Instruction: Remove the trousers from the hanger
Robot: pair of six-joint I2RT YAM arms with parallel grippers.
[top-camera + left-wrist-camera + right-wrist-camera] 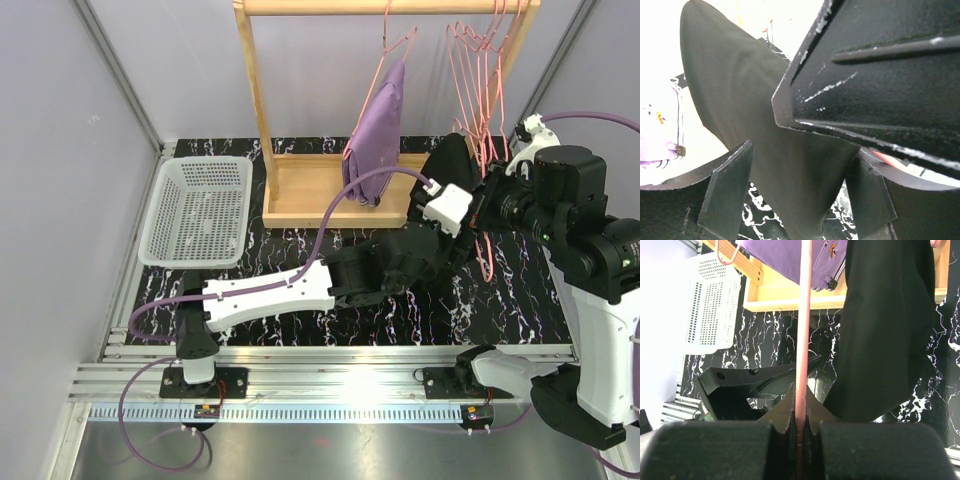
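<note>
Right tool [800, 412] tight on pink hanger wire [803, 330]; left tool [797, 192] astride black trousers [740, 85], grip indiscernible

White plastic mesh basket [190, 262] on marbled black tabletop [520, 300], left of wooden rack [300, 205]; lilac cloth trousers [378, 135] hang inside rack, black cloth trousers [450, 160] to their right.

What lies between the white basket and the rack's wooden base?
Nothing but a narrow strip of bare marbled tabletop; basket and base sit apart, per the top view.

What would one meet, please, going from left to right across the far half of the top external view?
White basket → wooden rack's left post → lilac trousers → pink hangers.
</note>
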